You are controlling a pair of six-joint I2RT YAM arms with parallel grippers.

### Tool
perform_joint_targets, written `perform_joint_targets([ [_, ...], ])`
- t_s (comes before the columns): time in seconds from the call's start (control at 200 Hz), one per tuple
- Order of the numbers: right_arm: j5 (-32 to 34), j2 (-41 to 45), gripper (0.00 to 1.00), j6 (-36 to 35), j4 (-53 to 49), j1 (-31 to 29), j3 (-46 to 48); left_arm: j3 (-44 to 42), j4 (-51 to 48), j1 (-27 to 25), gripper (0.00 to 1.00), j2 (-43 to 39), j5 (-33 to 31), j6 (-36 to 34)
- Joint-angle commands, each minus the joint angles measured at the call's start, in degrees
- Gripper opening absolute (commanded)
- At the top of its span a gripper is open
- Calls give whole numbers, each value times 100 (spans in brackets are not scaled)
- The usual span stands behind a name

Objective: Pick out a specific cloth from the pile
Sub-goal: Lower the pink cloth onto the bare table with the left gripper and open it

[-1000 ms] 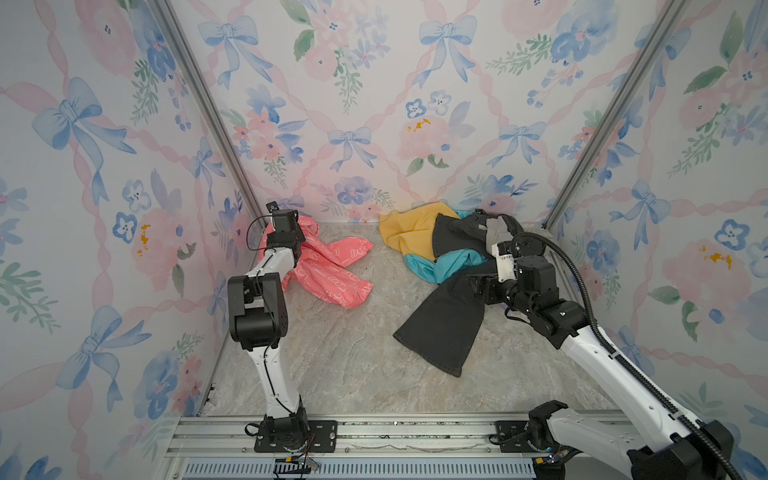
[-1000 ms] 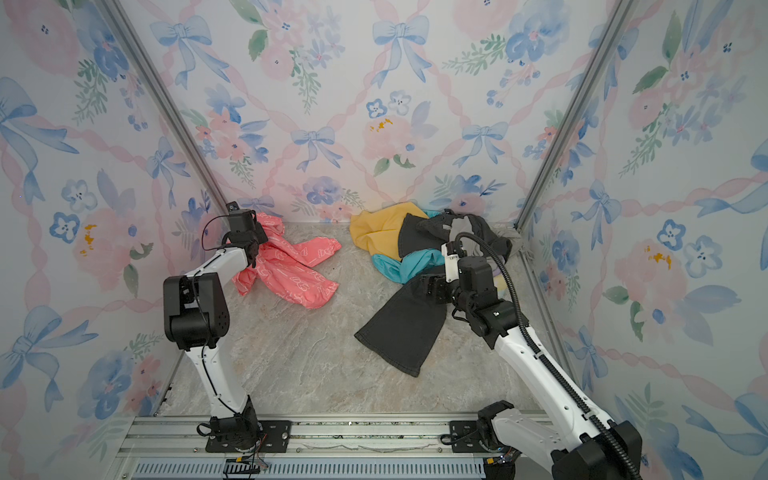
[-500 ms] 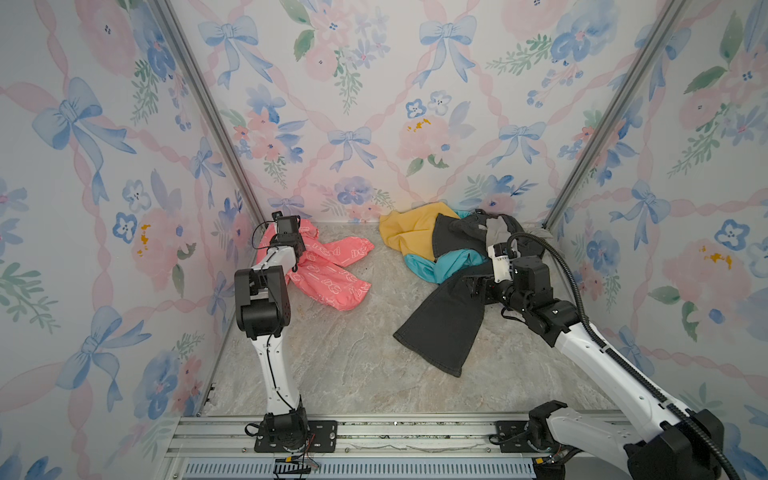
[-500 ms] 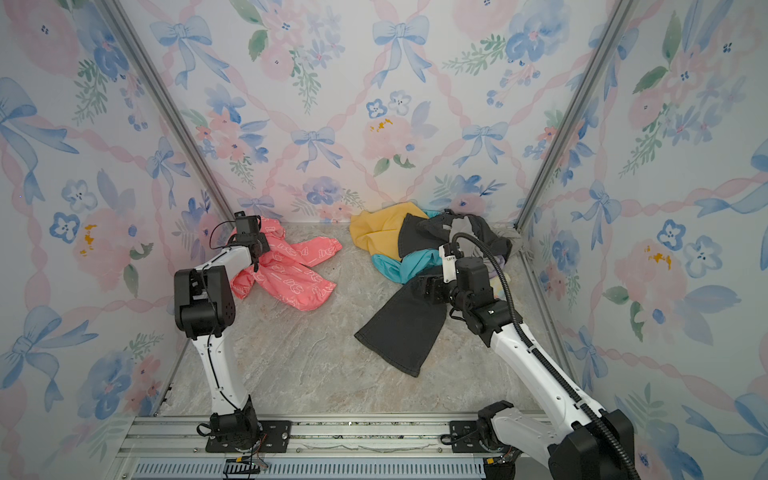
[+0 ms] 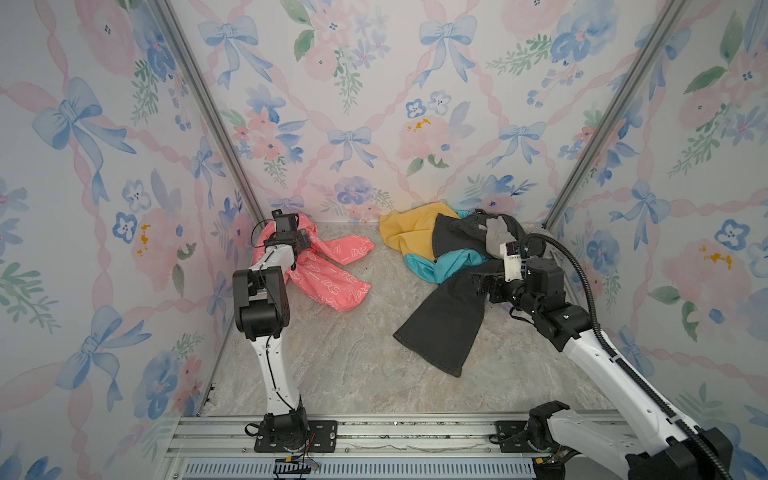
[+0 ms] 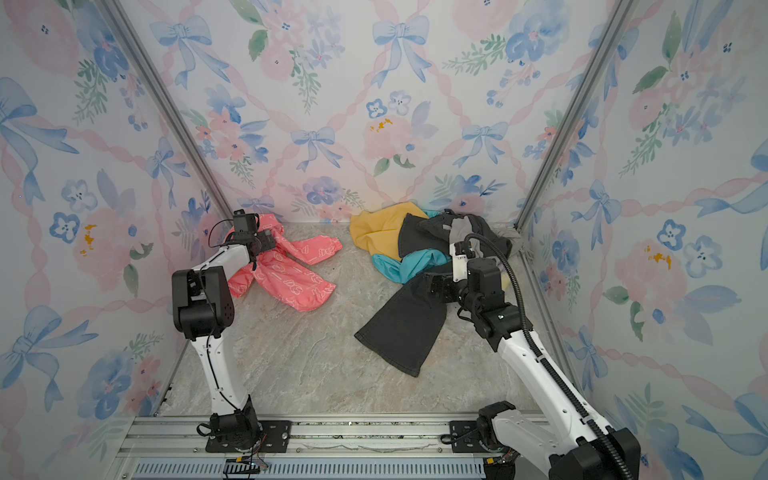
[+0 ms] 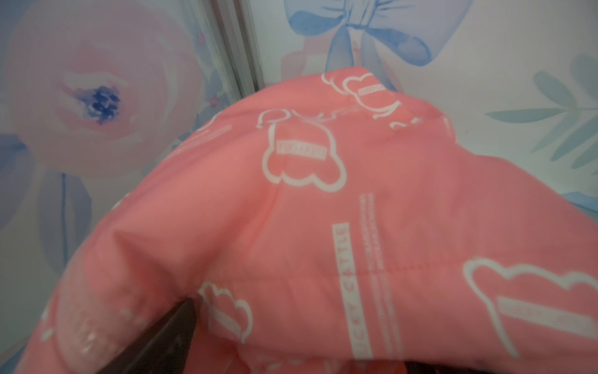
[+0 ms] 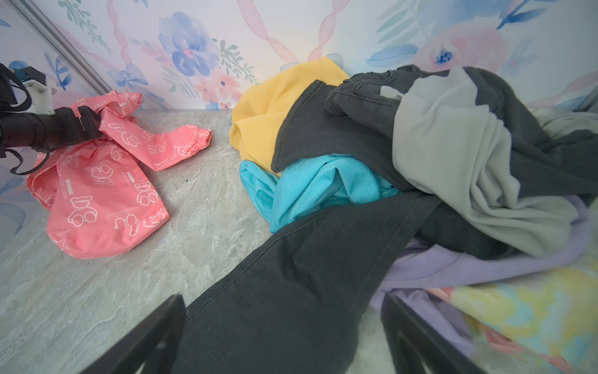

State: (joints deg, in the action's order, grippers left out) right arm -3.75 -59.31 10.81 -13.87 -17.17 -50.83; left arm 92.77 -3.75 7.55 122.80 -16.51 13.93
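**Coral-pink bear-print garment (image 5: 332, 282) laid apart from the pile (image 5: 440, 245), left arm letting go.**

The garment lies crumpled at the back left corner of the counter (image 5: 353, 374), well apart from the pile at the back right corner. The sorting does not appear done, as the pile still holds several garments. The left gripper (image 5: 305, 246) sits low on the garment. Its jaws look parted, with cloth draped over them and nothing clamped. The right gripper (image 8: 283, 301) has its jaws spread wide to either side of the dark grey trouser leg (image 5: 444, 328), gripping nothing. Compared with a second earlier, the garment and pile lie much as they did, and the left arm has shifted slightly.
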Motion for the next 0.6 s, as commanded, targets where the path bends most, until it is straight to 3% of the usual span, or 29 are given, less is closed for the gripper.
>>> perform_joint_targets([
  [0.0, 307, 103, 97, -123, 83, 120, 115, -531, 595, 18, 98, -737, 410, 22],
  [0.245, 866, 365, 97, -86, 638, 471, 568, -2811, 2908, 12, 98, -2247, 1113, -161],
  [0.4, 1096, 608, 97, -205, 1179, 708, 1052, -3904, 3747, 9, 98, -2927, 1856, -453],
  [0.595, 1663, 816, 97, -318, 1975, 952, 1869, -5316, 4745, 33, 98, -3752, 2177, -333],
])
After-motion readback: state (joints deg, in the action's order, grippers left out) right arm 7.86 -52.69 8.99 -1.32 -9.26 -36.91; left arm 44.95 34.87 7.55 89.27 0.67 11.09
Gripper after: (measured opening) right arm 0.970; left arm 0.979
